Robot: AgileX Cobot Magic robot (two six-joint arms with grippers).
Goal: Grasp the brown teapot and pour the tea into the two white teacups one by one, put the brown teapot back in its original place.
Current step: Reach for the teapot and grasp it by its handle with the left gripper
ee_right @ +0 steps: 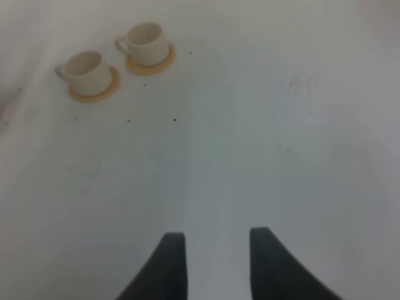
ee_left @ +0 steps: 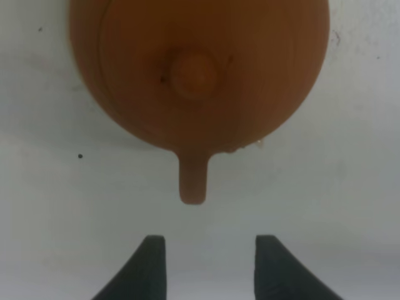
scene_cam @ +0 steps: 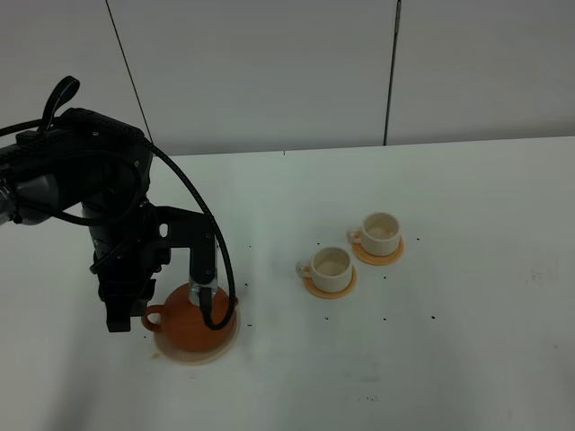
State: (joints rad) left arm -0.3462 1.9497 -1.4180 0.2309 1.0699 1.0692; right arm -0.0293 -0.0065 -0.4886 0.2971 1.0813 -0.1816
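Surface: white table (scene_cam: 467,359) dotted with small dark specks, with grey wall panels (scene_cam: 269,72) behind it.
Teapot: the brown teapot (scene_cam: 184,325) stands upright with its lid on in the lower left of the high view. Its handle (ee_left: 192,181) sticks out towards the left edge of that frame.
Mat: a pale round mat (scene_cam: 205,356) lies under the teapot, with only its rim showing.
Cups: two white cups, one nearer (scene_cam: 332,267) and one farther (scene_cam: 380,233), each on its own orange saucer, sit side by side just right of centre, well apart from the teapot.
Left gripper: the left gripper (ee_left: 203,265) is released, fingers spread, just short of the handle and not touching it.
Right gripper: the right gripper (ee_right: 212,262) is released, fingers apart over bare table, with the cups far ahead of it.
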